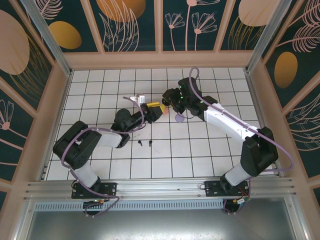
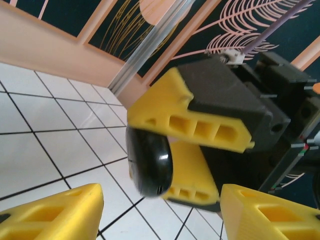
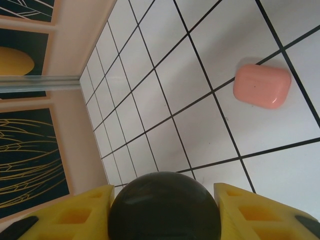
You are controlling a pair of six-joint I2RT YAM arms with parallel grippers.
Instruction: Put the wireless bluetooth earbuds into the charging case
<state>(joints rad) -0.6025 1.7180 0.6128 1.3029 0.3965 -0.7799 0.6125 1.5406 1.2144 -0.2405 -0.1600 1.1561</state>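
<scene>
Top external view: two tiny black stemmed plastic earbuds (image 1: 141,142) lie on the white tiled counter (image 1: 200,155) beside the left arm (image 1: 95,137). The right gripper (image 3: 164,194) clamps the glossy black rounded charging case (image 2: 150,162), probably presenting it to the left gripper (image 2: 161,202), jaws apart and empty.

Glossy black rounded plastic case (image 3: 165,207); salmon-pink rounded plastic case (image 3: 262,86); white tiled tabletop (image 3: 165,75) gridded with black lines; dark teal wall panels (image 1: 135,25) patterned with gold and peach leaves, flowers, discs
</scene>
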